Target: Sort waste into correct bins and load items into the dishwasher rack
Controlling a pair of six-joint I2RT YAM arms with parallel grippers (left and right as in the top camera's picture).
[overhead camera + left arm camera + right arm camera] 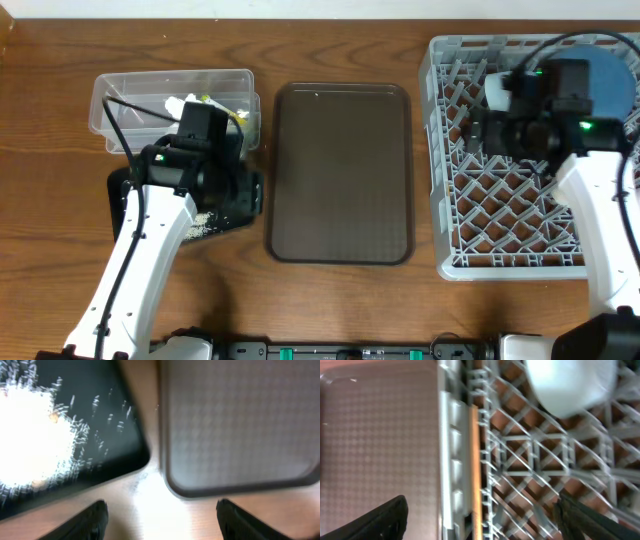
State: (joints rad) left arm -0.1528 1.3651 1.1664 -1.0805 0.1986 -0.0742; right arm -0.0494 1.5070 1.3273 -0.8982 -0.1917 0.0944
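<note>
With left hand (162, 512) and right hand (481, 507) both spread and empty, tissue (180, 103) lay in the clear tub (105, 100), rice scraps (30, 435) in the black tray (252, 200), and a dark blue plate (610, 85) and white vessel (497, 90) in the dishwasher rack (500, 215), so the work seemed nearly done.

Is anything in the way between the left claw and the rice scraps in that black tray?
Nothing visible. The left gripper is open over bare table, and the rice scraps lie uncovered in the black tray just ahead.
</note>
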